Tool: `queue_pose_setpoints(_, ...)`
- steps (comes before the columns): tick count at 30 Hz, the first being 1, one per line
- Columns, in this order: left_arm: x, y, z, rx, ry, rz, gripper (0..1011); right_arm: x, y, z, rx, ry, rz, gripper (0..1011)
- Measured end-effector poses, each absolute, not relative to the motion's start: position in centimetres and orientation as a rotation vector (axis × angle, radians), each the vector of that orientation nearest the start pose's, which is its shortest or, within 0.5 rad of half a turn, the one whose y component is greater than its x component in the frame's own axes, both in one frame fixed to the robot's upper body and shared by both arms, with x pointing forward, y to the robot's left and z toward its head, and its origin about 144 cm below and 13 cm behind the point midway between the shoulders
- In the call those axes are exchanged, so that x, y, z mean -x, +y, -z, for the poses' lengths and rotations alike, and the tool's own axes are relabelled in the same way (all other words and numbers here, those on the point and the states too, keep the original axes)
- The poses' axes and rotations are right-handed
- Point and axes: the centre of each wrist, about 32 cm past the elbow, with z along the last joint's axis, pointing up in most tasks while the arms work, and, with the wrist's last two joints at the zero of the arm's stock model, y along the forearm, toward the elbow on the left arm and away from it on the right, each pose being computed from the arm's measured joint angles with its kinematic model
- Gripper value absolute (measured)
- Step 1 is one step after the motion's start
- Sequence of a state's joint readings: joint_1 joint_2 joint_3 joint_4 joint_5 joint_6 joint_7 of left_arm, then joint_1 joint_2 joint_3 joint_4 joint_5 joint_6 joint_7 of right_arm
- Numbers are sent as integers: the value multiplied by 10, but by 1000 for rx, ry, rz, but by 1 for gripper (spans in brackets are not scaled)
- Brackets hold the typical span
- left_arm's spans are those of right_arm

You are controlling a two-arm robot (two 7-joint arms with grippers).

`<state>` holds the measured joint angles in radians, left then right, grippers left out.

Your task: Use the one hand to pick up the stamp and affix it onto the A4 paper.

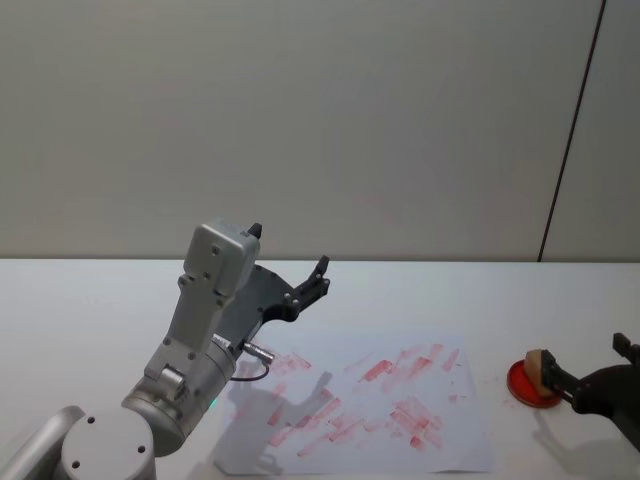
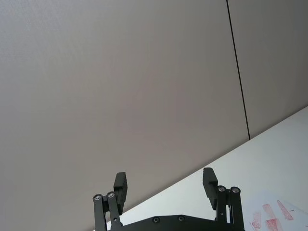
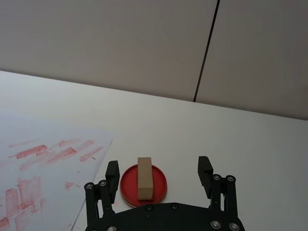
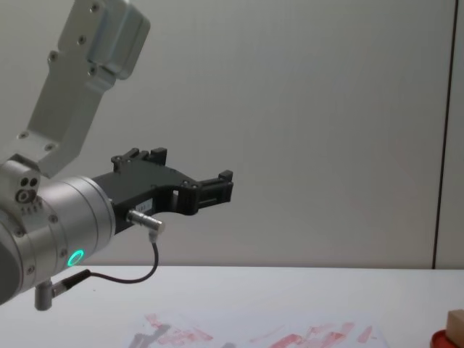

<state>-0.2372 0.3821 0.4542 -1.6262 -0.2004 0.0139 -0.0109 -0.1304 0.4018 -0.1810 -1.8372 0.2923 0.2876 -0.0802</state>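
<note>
The stamp (image 3: 145,178), a tan wooden block, stands on the round red ink pad (image 3: 129,188) to the right of the A4 paper (image 1: 380,405). In the head view, the stamp (image 1: 537,368) is at the lower right, with my right gripper (image 1: 587,358) just to the right of it. That gripper (image 3: 159,167) is open, its fingers spread wider than the block and not touching it. The paper (image 3: 43,163) lies flat and is covered in red smears. My left gripper (image 1: 290,250) hangs raised above the table's left side, open and holding nothing.
The white table (image 1: 480,290) runs back to a plain grey wall. The left arm's silver wrist (image 4: 65,225) with its cable looms large over the paper's left end. From the chest, the stamp (image 4: 455,322) shows at the lower right corner.
</note>
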Motion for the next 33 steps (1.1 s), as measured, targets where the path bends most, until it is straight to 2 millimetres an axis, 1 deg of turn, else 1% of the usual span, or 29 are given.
queue_pose_setpoints(18,-492,198,-1204,-61,-268,-1124,1002,-446,-247,-1163,362,144,1367,1001)
queue_pose_setpoints(30,-492,198,-1204,-61,-268,-1124,1003,-461,-240,-1155,392,157,1349,1001)
queue_pose_setpoints(32,-492,198,-1204,-61,-268,-1124,1002,-463,-239,-1154,395,158,1346,977)
queue_pose_setpoints(33,-492,198,-1204,-61,-268,-1124,1003,-464,-238,-1154,397,159,1345,940)
